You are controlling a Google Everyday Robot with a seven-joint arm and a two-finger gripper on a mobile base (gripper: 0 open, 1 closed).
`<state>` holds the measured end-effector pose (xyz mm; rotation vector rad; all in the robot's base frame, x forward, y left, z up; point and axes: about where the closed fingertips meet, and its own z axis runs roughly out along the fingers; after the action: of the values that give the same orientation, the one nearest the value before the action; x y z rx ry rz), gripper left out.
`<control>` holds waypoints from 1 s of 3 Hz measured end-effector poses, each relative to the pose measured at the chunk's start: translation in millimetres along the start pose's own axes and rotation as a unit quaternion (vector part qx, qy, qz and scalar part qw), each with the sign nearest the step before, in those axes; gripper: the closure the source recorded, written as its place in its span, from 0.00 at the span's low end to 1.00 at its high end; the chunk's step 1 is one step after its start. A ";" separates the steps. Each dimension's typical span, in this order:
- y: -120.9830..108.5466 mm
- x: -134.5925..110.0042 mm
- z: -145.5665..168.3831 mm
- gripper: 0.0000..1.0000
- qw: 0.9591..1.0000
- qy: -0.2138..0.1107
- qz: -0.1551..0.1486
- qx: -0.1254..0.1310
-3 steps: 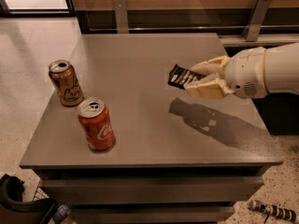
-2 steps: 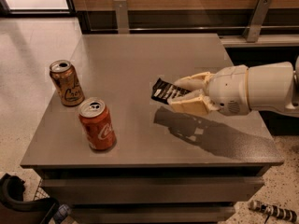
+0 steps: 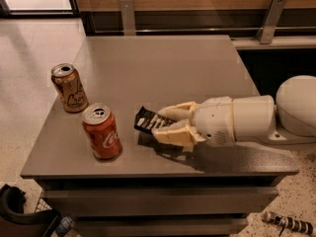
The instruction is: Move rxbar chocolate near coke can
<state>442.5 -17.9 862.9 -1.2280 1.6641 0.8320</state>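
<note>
The rxbar chocolate [image 3: 148,121] is a small black wrapped bar with white lettering, held between the cream fingers of my gripper [image 3: 166,123]. The gripper reaches in from the right, low over the grey table [image 3: 148,68], and is starting to open around the bar. The bar's free end points left, toward the coke can. The coke can [image 3: 101,132] is red with a silver top and stands upright near the table's front left, a short gap left of the bar.
A tan can with dark script [image 3: 69,88] stands upright behind and left of the coke can. The table's front edge runs just below the gripper. A dark object [image 3: 19,216] sits on the floor at lower left.
My gripper has carried the rxbar chocolate left and toward the front, from the right middle of the table to just right of the coke can, and lower.
</note>
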 end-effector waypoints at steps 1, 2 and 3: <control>2.8 1.4 3.9 0.66 1.000 0.000 0.002 -0.005; 4.4 -0.1 5.5 0.36 1.000 0.001 0.000 -0.007; 6.0 -1.5 7.1 0.05 1.000 0.001 -0.001 -0.009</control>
<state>438.8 -9.3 861.6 -1.2442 1.6601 0.8455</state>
